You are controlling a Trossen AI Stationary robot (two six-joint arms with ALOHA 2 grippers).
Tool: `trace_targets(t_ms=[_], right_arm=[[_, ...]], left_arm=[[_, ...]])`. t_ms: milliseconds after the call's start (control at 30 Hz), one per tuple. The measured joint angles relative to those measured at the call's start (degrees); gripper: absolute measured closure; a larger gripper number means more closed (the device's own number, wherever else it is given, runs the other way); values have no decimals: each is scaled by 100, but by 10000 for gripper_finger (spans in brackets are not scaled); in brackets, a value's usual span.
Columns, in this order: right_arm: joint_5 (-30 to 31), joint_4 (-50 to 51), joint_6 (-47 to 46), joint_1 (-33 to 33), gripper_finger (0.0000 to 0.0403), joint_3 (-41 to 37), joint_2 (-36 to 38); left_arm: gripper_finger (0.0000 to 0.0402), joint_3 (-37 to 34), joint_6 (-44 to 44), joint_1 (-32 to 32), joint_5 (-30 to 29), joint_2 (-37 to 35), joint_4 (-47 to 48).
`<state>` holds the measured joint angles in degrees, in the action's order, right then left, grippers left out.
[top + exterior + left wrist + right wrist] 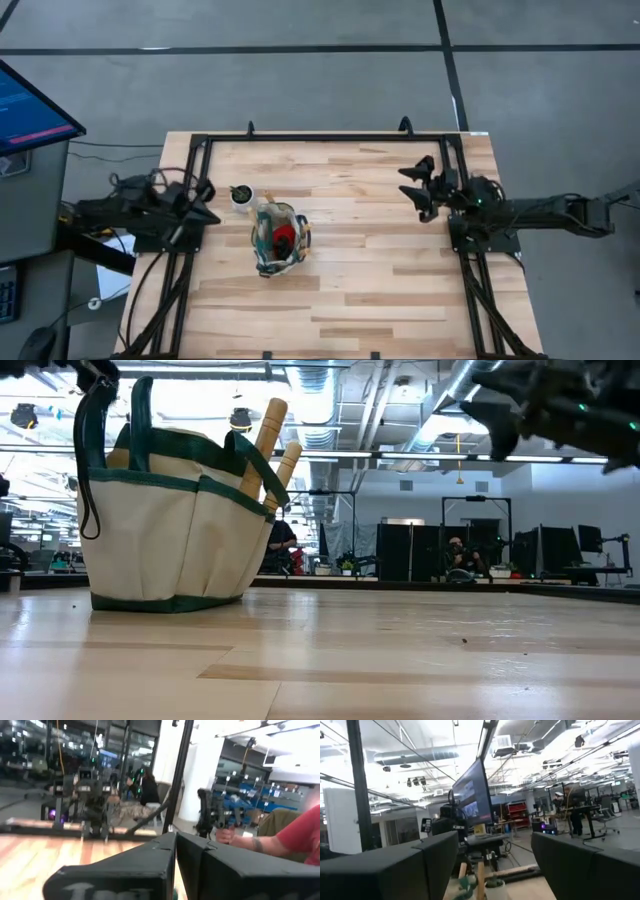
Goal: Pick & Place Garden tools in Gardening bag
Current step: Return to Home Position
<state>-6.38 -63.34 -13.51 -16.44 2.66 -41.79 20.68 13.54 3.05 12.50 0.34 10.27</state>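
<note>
The beige gardening bag (280, 240) with dark green trim stands on its base on the table, left of centre. Wooden trowel handles (262, 445) stick up out of it, and a red tool (284, 236) shows inside. My left gripper (208, 203) is shut and empty at the table's left edge, left of the bag. My right gripper (418, 183) is open and empty, raised at the table's right side, far from the bag. The pruning shears are not visible as such.
A small round white pot (241, 196) with a dark top stands just beyond the bag, at its far left. A black frame (330, 138) runs round the table. A monitor (30, 108) stands off the left edge. A person in a red sleeve (295, 837) shows beyond the table.
</note>
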Motion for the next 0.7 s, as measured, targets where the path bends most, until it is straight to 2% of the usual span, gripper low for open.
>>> trace_targets(t_ms=[67, 267, 700], right_arm=[[27, -183, -81, -3, 159, -229, 21], [29, 4, 51, 111, 159, -219, -3], [44, 29, 142, 424, 159, -219, -483]], left_arm=[[399, -307, 16, 0, 1, 6, -240], [399, -977, 31, 0, 1, 2, -774], [399, -2030, 43, -2, 186, 2, -1694]])
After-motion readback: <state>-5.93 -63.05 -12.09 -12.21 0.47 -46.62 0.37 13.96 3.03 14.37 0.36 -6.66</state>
